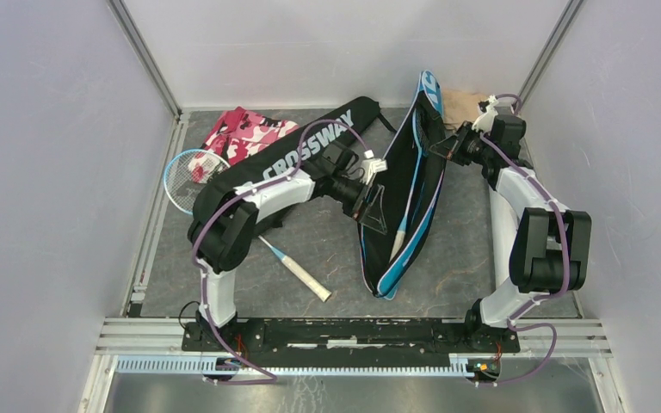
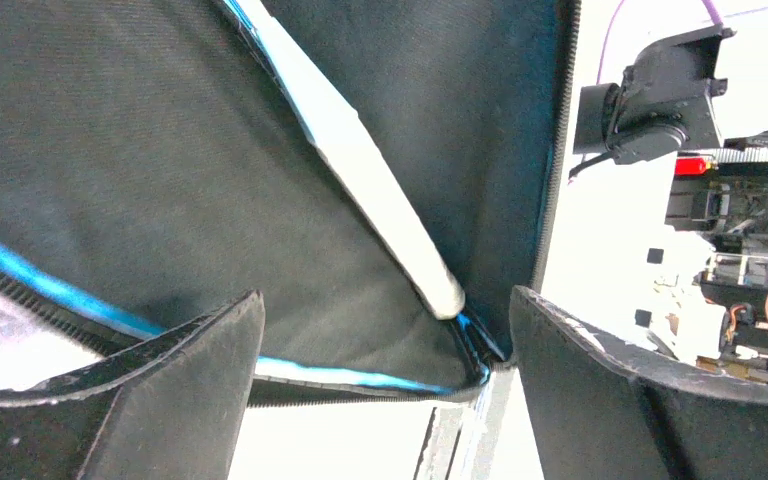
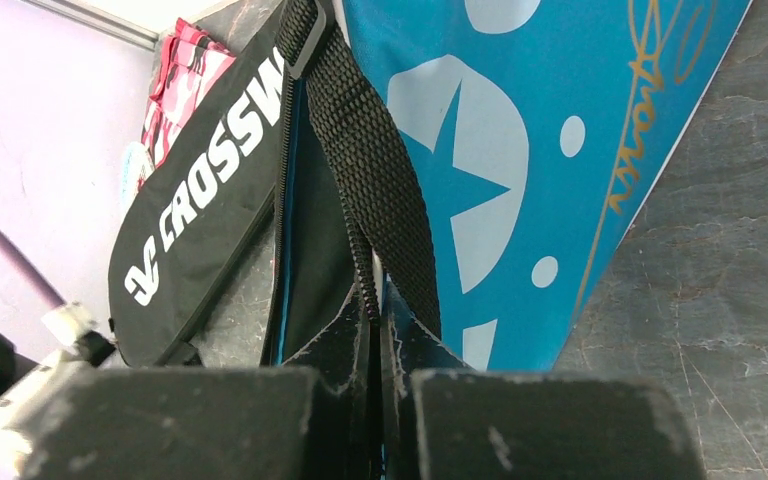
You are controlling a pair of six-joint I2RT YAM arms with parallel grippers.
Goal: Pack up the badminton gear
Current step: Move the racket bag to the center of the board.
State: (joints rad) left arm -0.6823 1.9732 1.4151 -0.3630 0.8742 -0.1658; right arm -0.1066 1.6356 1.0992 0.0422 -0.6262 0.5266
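The blue racket cover [image 1: 423, 185] stands open on the mat, its black lining [image 2: 140, 150] facing my left arm. A racket's white handle [image 2: 380, 190] lies inside it, ending near the cover's narrow corner. My left gripper [image 1: 377, 219] is open at the cover's mouth, with nothing between its fingers [image 2: 190, 390]. My right gripper [image 3: 375, 320] is shut on the blue cover's black strap [image 3: 375, 160], holding that side up. A second racket with a blue head [image 1: 191, 172] lies on the mat at the left. The black CROSSWAY cover [image 1: 310, 142] lies behind my left arm.
A pink-and-white camouflage cloth [image 1: 245, 133] lies at the back left and a beige cloth [image 1: 460, 101] at the back right. The second racket's white handle [image 1: 303, 277] points toward the near middle of the mat. Walls enclose the mat on three sides.
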